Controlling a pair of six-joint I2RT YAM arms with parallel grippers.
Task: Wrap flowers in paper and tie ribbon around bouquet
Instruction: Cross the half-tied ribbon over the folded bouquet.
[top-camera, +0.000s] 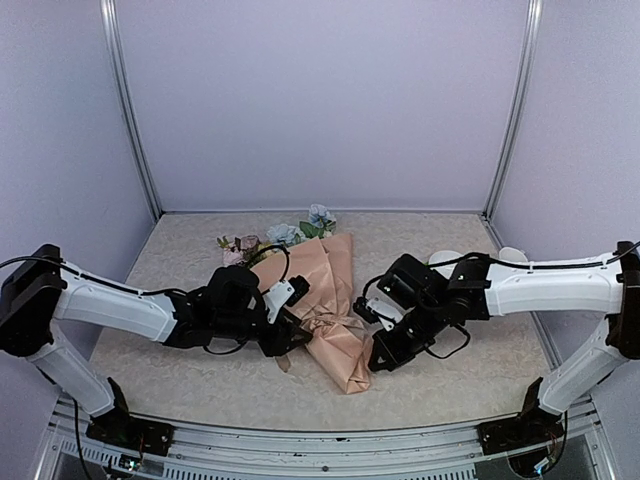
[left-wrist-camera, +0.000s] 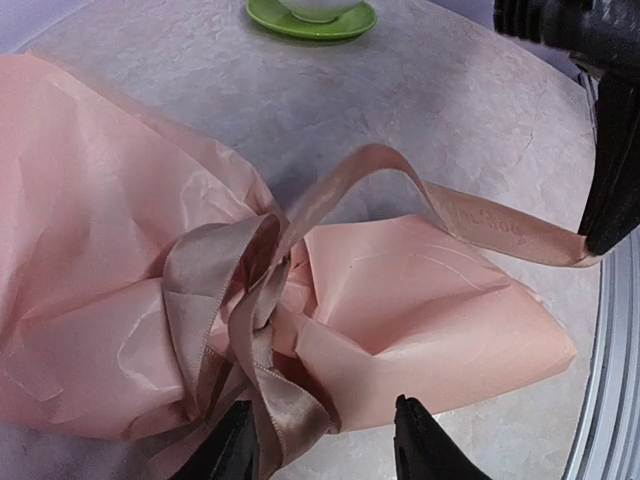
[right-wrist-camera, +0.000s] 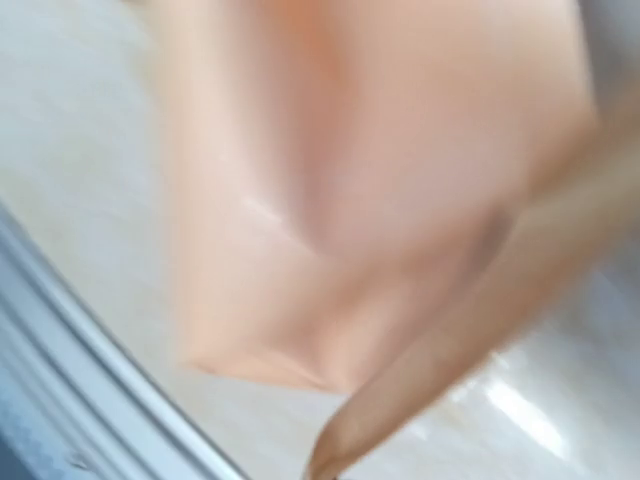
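Ribbon (left-wrist-camera: 470, 215) tail pinched in my right claw (left-wrist-camera: 602, 236), 3 o'clock of bouquet (left-wrist-camera: 420, 300) knot; left claw (left-wrist-camera: 330, 442) spread, 6 o'clock.

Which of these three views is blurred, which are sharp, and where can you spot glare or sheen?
Right wrist view: heavily blurred, the paper and ribbon smeared soft, with white glare streaks on the table. Left wrist view: sharp, paper creases crisp, a satin sheen along the ribbon. Top external view: in focus, evenly lit, no harsh shadows.
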